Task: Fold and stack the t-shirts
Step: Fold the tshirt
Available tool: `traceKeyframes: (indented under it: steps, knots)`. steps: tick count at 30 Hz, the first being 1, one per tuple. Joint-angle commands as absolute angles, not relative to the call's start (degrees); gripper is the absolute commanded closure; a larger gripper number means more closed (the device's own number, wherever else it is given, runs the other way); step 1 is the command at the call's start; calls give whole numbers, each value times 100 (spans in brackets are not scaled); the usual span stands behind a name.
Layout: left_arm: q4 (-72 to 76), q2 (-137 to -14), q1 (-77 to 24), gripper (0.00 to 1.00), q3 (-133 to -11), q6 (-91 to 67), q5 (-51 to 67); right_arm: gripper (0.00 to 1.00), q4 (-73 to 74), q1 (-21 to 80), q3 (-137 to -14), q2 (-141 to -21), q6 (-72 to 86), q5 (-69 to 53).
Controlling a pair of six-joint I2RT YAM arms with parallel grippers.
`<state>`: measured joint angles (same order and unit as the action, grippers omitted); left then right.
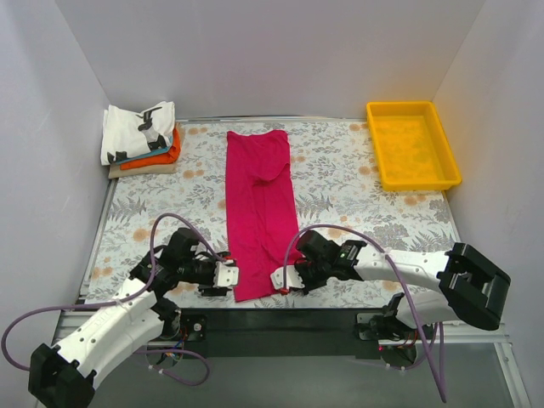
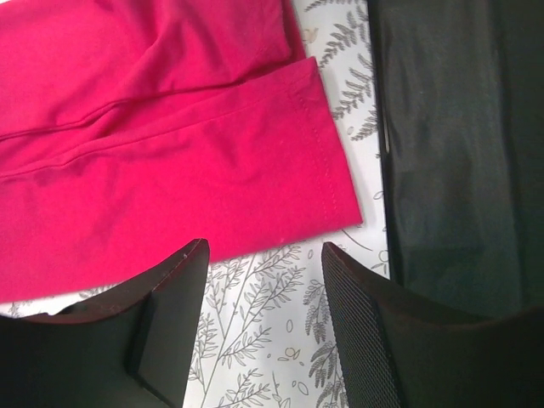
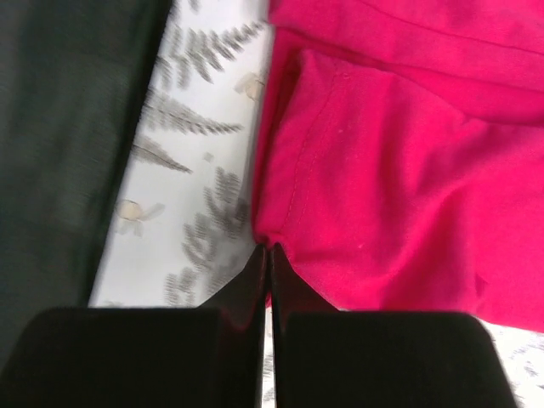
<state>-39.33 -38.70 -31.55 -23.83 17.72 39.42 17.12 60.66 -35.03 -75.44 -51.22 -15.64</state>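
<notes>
A magenta-red t-shirt (image 1: 257, 204) lies as a long narrow strip down the middle of the floral table. My right gripper (image 1: 279, 280) is at its near right corner; in the right wrist view the gripper (image 3: 269, 248) is shut, with the shirt's (image 3: 399, 170) hem corner bunched between the tips. My left gripper (image 1: 228, 279) sits just left of the near left corner. In the left wrist view it (image 2: 263, 251) is open over bare cloth-covered table, just short of the shirt's (image 2: 153, 153) edge. A stack of folded t-shirts (image 1: 140, 136), white printed on top, rests at the far left.
A yellow plastic tray (image 1: 414, 105) stands at the far right corner. The black front edge of the table (image 2: 459, 153) runs close beside both grippers, also dark in the right wrist view (image 3: 59, 127). White walls enclose the left, back and right sides.
</notes>
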Motion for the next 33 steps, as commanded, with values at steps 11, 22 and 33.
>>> traceKeyframes:
  steps: [11,22,33]
  knots:
    - [-3420,-4834,-5095,55,-2285,652,2682,61,2162,6706,-3718,-7269,-3612,-1565]
    - [-2567,-5537,-5985,59,-1847,131,1530,59,1600,7075,-3112,-7391,-3902,-888]
    - [-2645,-5248,-5977,100,-1775,35,1336,99,1362,7075,-3076,-7339,-3902,-431]
